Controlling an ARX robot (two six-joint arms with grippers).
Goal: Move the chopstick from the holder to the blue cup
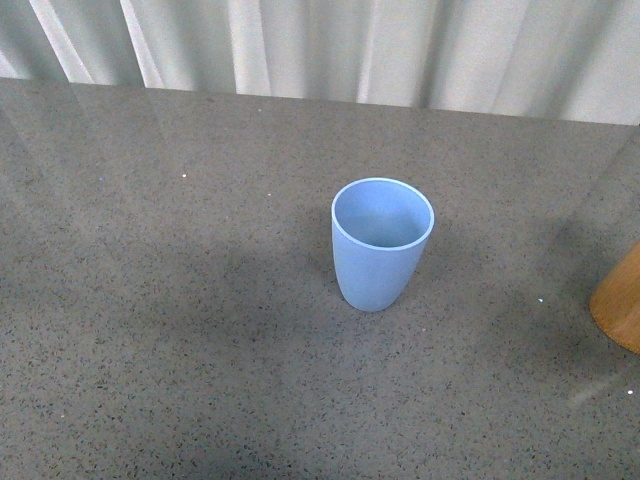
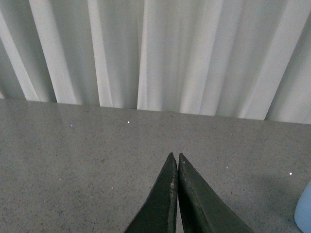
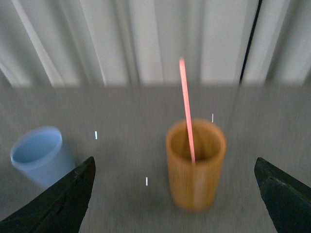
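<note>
Chopstick [image 3: 187, 110] is not yet taken: it stands in the orange-brown wooden holder [image 3: 196, 167], nearly upright and a little tilted, with more than half of its length above the rim. In the front view I see only an edge of this holder [image 1: 620, 298], at the right border of the frame, a little below the middle. The blue cup [image 1: 375, 272] stands upright and empty near the centre of that frame, well apart from the holder, on the grey speckled table [image 1: 150, 330].

The right gripper [image 3: 174, 158] is wide open and holds nothing. In its wrist view the holder and the stick lie between its two dark fingers [image 3: 63, 201], some way ahead of them. This picture is blurred, so I cannot read fine details. The left gripper [image 2: 175, 155] has its fingers pressed together with nothing between them, and it points over bare table toward the white curtain [image 2: 155, 53].

I judge the step in hand to be the approach of the right arm to the stick. To do it well, I should bring the fingers to the part of the stick above the rim, not to the holder itself, and center the stick between them before I close. The stick is thin, so a closing off centre may push it aside. After the grip, a straight lift upward should free the lower end without tipping the holder.
</note>
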